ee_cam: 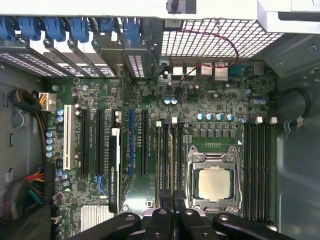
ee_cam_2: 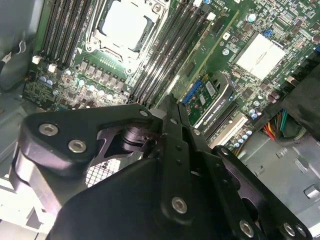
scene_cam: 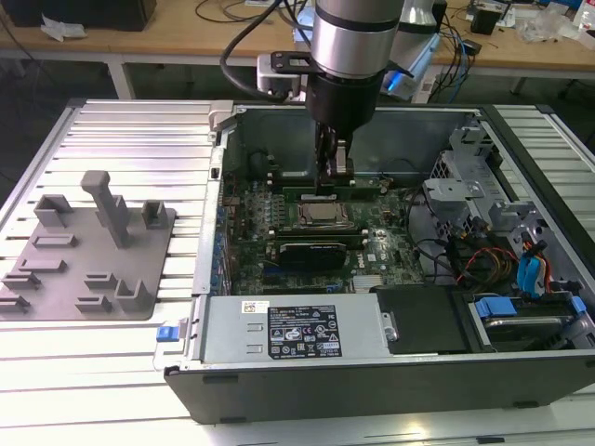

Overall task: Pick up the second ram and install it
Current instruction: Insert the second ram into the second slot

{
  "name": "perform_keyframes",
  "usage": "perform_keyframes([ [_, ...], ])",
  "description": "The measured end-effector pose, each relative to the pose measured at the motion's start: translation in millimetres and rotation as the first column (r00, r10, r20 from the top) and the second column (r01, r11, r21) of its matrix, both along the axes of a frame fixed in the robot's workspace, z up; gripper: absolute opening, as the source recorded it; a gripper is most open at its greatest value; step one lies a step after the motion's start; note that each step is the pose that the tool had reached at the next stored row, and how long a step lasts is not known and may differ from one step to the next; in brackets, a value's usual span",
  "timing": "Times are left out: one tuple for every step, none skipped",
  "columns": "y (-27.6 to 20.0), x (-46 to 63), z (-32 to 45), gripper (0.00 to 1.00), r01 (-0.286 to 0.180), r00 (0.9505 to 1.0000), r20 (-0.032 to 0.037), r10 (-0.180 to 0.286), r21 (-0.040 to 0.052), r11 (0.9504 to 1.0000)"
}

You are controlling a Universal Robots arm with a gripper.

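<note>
The second ram (scene_cam: 363, 191) is a narrow green stick held on edge in my gripper's fingers above the board. In the first wrist view the ram (ee_cam: 171, 150) runs along the slots beside the socket (ee_cam: 215, 182). In the second wrist view it (ee_cam_2: 212, 47) shows as a long green strip. My gripper (scene_cam: 330, 182) hangs straight down over the stick, its black fingers (ee_cam: 162, 210) pressed together at the stick's top edge. The gripper (ee_cam: 173, 200) (ee_cam_2: 171, 102) sits near the middle of the stick.
The open computer case holds a black expansion card (scene_cam: 316, 249) in front of the socket, a power supply (scene_cam: 297, 330) at the near wall, and drive cages with cables (scene_cam: 465, 195) at the exterior view's right. A grey holder tray (scene_cam: 84, 260) lies outside the case at the exterior view's left.
</note>
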State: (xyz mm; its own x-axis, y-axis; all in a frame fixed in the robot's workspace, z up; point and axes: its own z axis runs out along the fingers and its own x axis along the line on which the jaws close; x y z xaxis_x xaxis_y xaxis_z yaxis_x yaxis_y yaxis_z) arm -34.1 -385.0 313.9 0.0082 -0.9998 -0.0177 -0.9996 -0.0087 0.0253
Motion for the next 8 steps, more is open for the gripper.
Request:
perform_keyframes([
  [0.0, 0.0, -0.4, 0.09, 0.0, 1.0, -0.0001, 0.0, -0.0001, 1.0],
  [0.0, 0.0, -1.3, 0.09, 0.0, 1.0, -0.0001, 0.0, -0.0001, 1.0],
  [0.0, 0.0, -2.8, 0.09, 0.0, 1.0, 0.0, 0.0, 0.0, 1.0],
  [0.0, 0.0, -4.5, 0.09, 0.0, 1.0, -0.0001, 0.0, 0.0, 1.0],
  [0.0, 0.0, -6.0, 0.09, 0.0, 1.0, -0.0001, 0.0, -0.0001, 1.0],
  [0.0, 0.0, -7.9, 0.09, 0.0, 1.0, -0.0001, 0.0, -0.0001, 1.0],
  [0.0, 0.0, -9.0, 0.09, 0.0, 1.0, 0.0, 0.0, 0.0, 1.0],
  [0.0, 0.0, -10.3, 0.09, 0.0, 1.0, 0.0, 0.0, -0.0001, 1.0],
])
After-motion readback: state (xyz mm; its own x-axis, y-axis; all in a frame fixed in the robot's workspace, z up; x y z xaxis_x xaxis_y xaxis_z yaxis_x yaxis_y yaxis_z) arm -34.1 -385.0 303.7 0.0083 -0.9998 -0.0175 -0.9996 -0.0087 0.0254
